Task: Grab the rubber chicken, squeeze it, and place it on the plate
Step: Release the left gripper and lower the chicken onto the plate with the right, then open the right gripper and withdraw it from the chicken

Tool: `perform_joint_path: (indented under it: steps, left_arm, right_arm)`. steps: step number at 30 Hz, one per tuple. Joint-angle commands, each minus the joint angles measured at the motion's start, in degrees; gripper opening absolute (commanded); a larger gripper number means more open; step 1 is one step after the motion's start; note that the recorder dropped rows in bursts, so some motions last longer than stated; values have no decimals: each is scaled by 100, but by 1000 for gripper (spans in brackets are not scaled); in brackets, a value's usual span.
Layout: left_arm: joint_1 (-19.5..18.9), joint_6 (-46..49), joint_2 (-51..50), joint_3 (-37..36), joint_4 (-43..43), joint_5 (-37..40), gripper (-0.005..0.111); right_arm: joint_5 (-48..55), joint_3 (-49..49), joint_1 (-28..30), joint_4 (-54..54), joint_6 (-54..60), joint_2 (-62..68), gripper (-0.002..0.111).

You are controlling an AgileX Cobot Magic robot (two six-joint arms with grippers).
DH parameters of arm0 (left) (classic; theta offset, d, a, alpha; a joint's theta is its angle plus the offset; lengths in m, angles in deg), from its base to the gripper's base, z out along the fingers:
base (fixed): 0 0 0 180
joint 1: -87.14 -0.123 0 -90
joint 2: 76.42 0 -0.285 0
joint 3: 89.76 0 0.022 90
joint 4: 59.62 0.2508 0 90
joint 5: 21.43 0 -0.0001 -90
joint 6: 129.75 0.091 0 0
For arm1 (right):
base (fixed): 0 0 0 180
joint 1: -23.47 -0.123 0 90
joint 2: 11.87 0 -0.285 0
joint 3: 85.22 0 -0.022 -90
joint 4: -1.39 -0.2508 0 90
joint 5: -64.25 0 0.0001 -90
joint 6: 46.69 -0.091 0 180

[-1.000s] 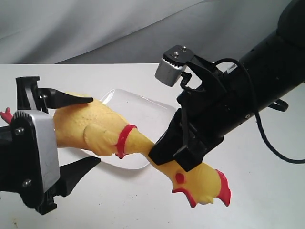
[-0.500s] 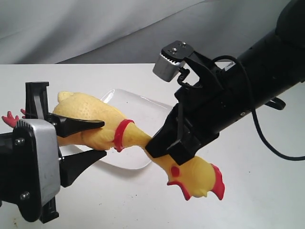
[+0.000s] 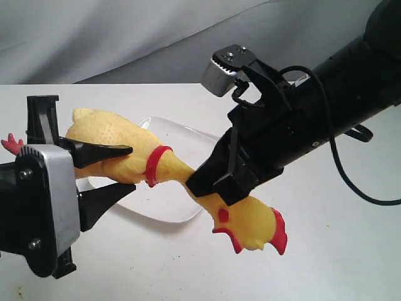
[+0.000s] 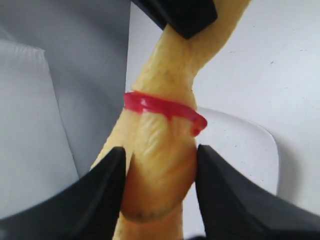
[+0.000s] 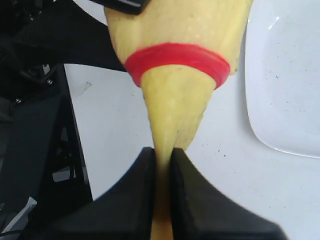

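The yellow rubber chicken [image 3: 119, 145] hangs in the air, slanting over the white plate [image 3: 188, 139], its red-combed head [image 3: 250, 221] lowest at the right. My right gripper [image 3: 200, 187] is shut on the thin neck just past the red band [image 5: 177, 55], pinching it flat [image 5: 162, 160]. At the other end my left gripper [image 3: 128, 168] is shut on the fat body, and both black fingers press its sides [image 4: 160, 167]. The chicken's red feet [image 3: 9, 144] peek out behind the left wrist. The plate [image 4: 240, 145] lies on the table beneath it.
The white table [image 3: 338, 251] spreads around the plate, with a grey cloth backdrop [image 3: 125, 37] behind it. The left arm's silver camera block [image 3: 50, 207] fills the near left corner. The bulky black right arm [image 3: 326, 106] reaches in from the upper right.
My left gripper went from wide open to shut on the chicken's body. The right gripper stayed on the neck, shifted slightly left, and the head rose slightly.
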Motion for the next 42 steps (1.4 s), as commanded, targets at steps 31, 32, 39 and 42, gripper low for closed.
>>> perform_joint_path:
  steps: [31,32,39,42]
  left_arm:
    - [-23,-895,3310,166,-3738,1768,103]
    - [-23,-895,3310,166,-3738,1768,103]
    - [-23,-895,3310,166,-3738,1891,103]
    - [-23,-895,3310,166,-3738,2126,103]
  right_arm:
    - [-5399,-30,-592,624,1167,2908,1]
    - [-5337,-30,-592,624,1149,2908,4]
    - [-4982,-30,-581,681,1138,2739,54]
    - [-4676,-30,-581,841,1138,2237,57]
